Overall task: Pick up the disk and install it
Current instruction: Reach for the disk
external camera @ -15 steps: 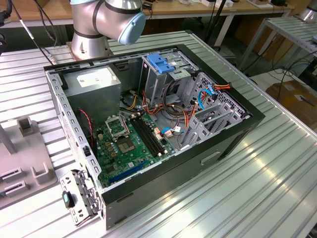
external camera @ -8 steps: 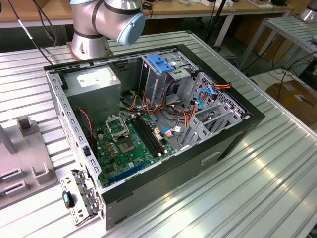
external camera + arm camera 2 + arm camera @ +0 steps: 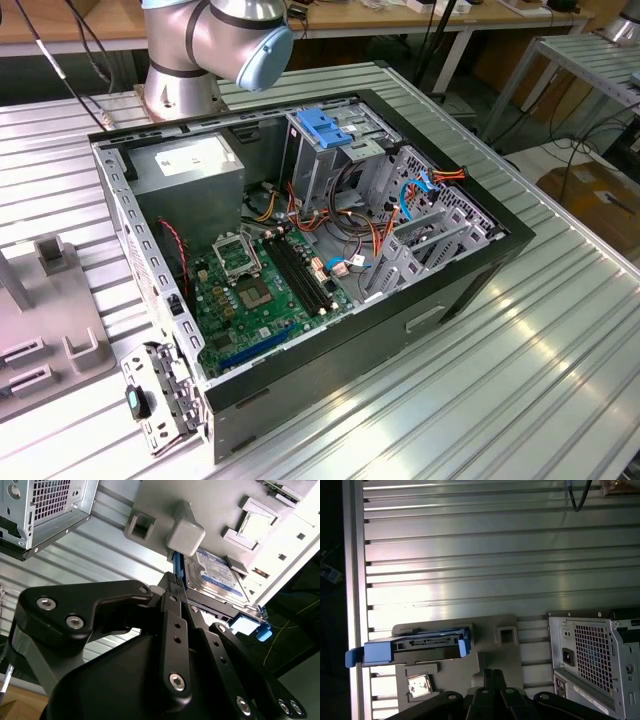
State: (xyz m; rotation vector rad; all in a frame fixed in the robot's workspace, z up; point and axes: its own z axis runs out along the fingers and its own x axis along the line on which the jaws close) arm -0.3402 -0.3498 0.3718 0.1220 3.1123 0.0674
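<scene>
One disk (image 3: 414,648) lies on the grey tray (image 3: 492,652) beside the computer case (image 3: 470,290); the gripper (image 3: 492,672), closed and empty, hangs near it

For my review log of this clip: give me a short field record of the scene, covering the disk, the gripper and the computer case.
disk: sits in a grey holder on the slatted metal table, blue side rails fitted
gripper: near the disk, over the holder
computer case: open, motherboard exposed, beside the holder
task state: disk not yet installed in the case
</scene>
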